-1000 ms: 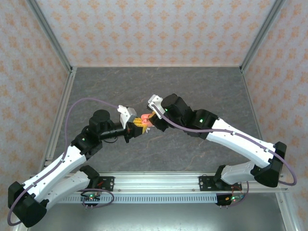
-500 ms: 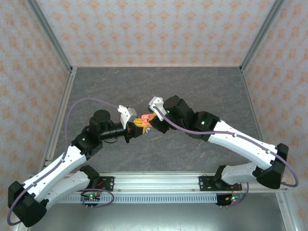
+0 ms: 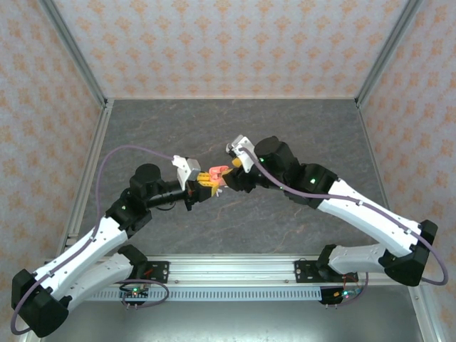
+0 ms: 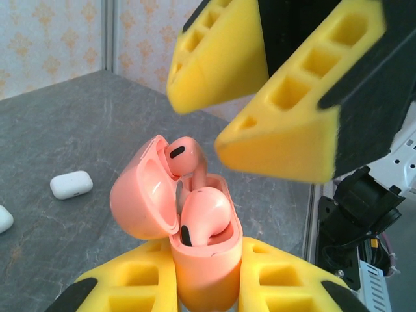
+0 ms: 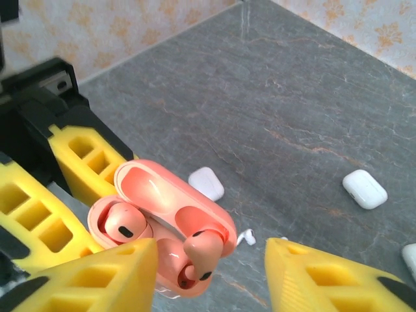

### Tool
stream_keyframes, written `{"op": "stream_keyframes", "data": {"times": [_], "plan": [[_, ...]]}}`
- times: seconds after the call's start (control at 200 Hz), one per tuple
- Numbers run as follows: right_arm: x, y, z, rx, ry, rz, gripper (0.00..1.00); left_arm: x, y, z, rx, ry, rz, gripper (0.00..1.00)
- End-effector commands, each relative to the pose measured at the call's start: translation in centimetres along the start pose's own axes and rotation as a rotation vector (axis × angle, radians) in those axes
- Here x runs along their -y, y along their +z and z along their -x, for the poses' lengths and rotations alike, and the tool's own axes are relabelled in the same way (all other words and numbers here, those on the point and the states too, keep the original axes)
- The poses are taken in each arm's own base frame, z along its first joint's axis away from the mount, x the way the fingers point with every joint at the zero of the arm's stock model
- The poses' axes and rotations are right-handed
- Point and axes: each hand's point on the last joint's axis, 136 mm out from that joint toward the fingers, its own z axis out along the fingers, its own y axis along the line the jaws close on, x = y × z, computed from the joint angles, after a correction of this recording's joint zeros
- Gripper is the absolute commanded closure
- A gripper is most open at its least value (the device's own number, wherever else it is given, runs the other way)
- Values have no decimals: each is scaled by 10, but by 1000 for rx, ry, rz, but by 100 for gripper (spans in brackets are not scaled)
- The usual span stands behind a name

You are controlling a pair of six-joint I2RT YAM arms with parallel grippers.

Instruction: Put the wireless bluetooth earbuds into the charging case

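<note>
2 salmon-pink earbuds sit in the open salmon-pink charging case (image 4: pixel 205 273). The front earbud (image 4: pixel 203 218) lies low in its well. The rear earbud (image 4: pixel 182 156) stands higher, part of its stem showing, close against the raised lid (image 4: pixel 136 195). The lid is swung back to 1 side, its glossy inside bare.

The left claw (image 4: pixel 207 292) is clenched on the lower body of the case, 1 yellow finger on each side, holding it up off the worktop (image 4: pixel 58 130). The right claw (image 5: pixel 211 273) is released, its 2 yellow fingers standing apart. In the left wrist view they hang just above the case, clear of both earbuds. In the right wrist view the case sits just beyond the gap between those fingers. In the top view the 2 claws meet tip to tip over the middle of the worktop, with the pink case between them.

On the worktop below lie closed white charging cases: 1 (image 5: pixel 206 183) just behind the pink case, another (image 5: pixel 364 188) well to the right, and a 3rd (image 5: pixel 409 257) at the frame edge. 1 small white earbud (image 5: pixel 246 237) lies loose on the worktop near the nearest white case.
</note>
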Motion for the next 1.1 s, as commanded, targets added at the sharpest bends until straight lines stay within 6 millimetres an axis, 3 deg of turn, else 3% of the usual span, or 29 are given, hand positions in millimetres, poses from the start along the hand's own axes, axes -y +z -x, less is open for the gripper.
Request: {"op": "stream_keyframes", "data": {"times": [0.0, 0.105, 0.275, 0.53, 0.696, 0.776, 1.091], "plan": [[-6, -28, 33, 136, 62, 66, 45, 5, -4, 15, 72, 64, -7, 100], [-1, -37, 37, 143, 122, 70, 38, 1, -4, 16, 80, 81, 14, 100], [8, -42, 31, 100, 253, 82, 37, -4, -4, 22, 112, 128, 46, 100], [-3, -43, 31, 65, 309, 165, 47, 2, -6, 35, 136, 211, 34, 100], [-8, -34, 31, 20, 318, 197, 49, 5, -5, 39, 140, 225, 19, 100], [-5, -19, 27, -23, 321, 187, 50, 6, -5, 40, 139, 225, 14, 100], [2, -8, 28, -39, 321, 152, 54, 7, -6, 39, 135, 226, 6, 100]]}}
